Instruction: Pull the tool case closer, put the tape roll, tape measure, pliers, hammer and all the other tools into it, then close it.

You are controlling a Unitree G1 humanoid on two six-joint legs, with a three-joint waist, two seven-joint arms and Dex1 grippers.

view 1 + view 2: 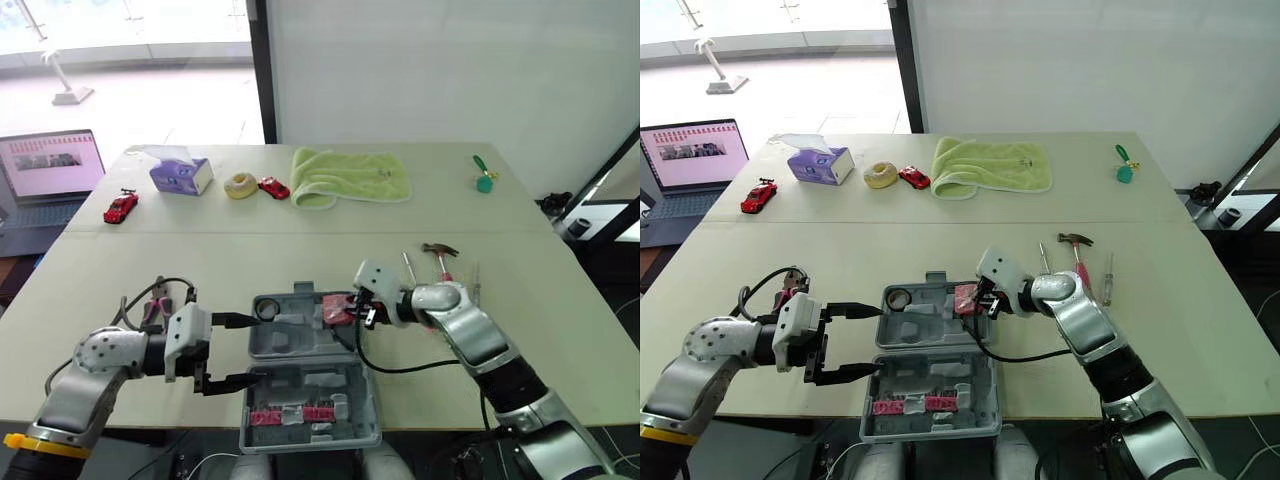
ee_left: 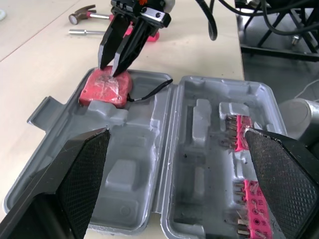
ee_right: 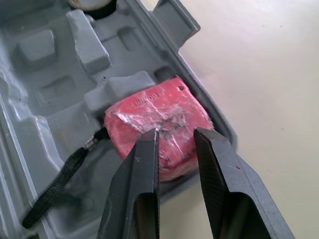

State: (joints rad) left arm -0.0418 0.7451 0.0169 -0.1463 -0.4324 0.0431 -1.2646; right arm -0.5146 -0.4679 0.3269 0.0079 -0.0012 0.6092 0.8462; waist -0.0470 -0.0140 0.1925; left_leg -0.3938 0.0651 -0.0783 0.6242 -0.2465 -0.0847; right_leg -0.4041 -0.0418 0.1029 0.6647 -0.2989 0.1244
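grey tool case [image 1: 300, 345] at lower centre, red tape measure [image 3: 158, 124] with black strap, pink bit strips [image 1: 290, 413], lime-green towel [image 1: 350, 176] at top, purple tissue box [image 1: 182, 176], cream tape roll [image 1: 239, 185], red toy car [image 1: 120, 207] at left, beige table [image 1: 560, 300]

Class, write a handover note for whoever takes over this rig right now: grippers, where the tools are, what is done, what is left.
Left gripper: open wide, at the left edge of the tool case.
Right gripper: slightly open, tips over the tape measure, which lies in the case's far right corner.
Done: case open at the near table edge, tape roll and tape measure inside.
Left: pliers left of the case, hammer and screwdrivers to its right, then close it.
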